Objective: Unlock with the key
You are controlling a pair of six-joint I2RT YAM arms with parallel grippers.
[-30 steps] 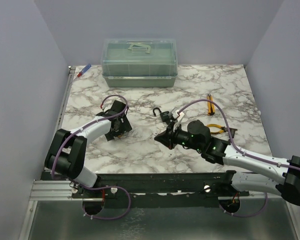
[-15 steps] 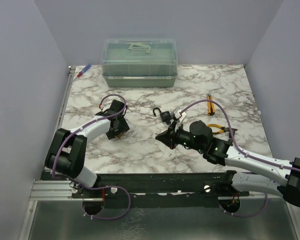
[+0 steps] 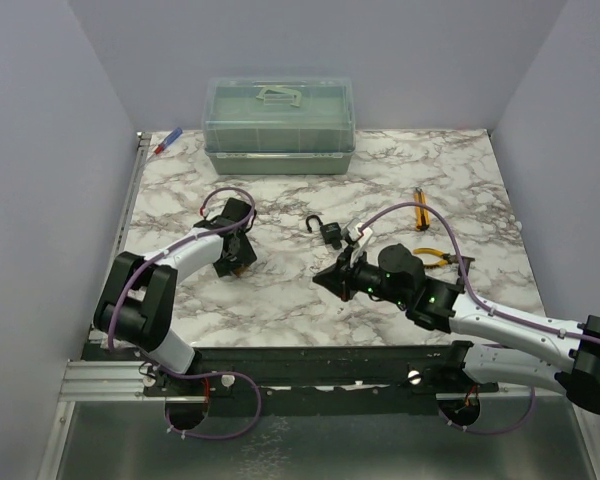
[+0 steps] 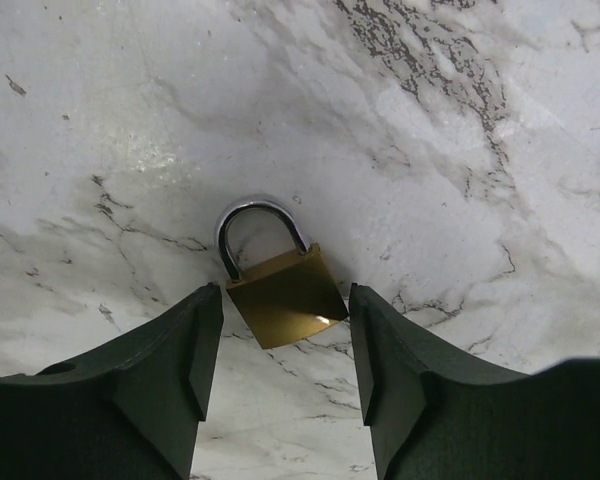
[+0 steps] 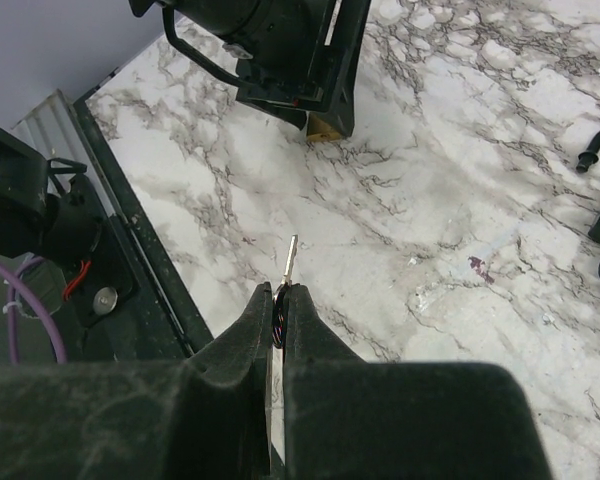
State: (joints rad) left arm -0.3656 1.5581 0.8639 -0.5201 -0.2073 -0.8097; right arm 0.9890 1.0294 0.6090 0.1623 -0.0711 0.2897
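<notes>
A small brass padlock (image 4: 285,295) with a closed silver shackle lies flat on the marble table (image 4: 460,120). My left gripper (image 4: 285,350) is lowered over it, open. Its dark fingers (image 4: 175,350) stand close on either side of the lock body, with thin gaps still showing. My right gripper (image 5: 280,300) is shut on the key (image 5: 292,255). The key's black head is pinched between the pads and its thin metal blade points out toward the left gripper (image 5: 300,60). In the top view the right gripper (image 3: 330,282) hovers mid-table, right of the left gripper (image 3: 238,262).
A black padlock (image 3: 330,232) with an open shackle lies just behind the right gripper. A green lidded box (image 3: 278,125) stands at the back. Yellow-handled pliers (image 3: 432,258) and another yellow tool (image 3: 420,208) lie at right. A pen (image 3: 167,141) rests at the back left corner.
The left gripper's fingers have narrowed around the brass padlock. The right gripper, with the key in it, has moved slightly nearer and stays shut.
</notes>
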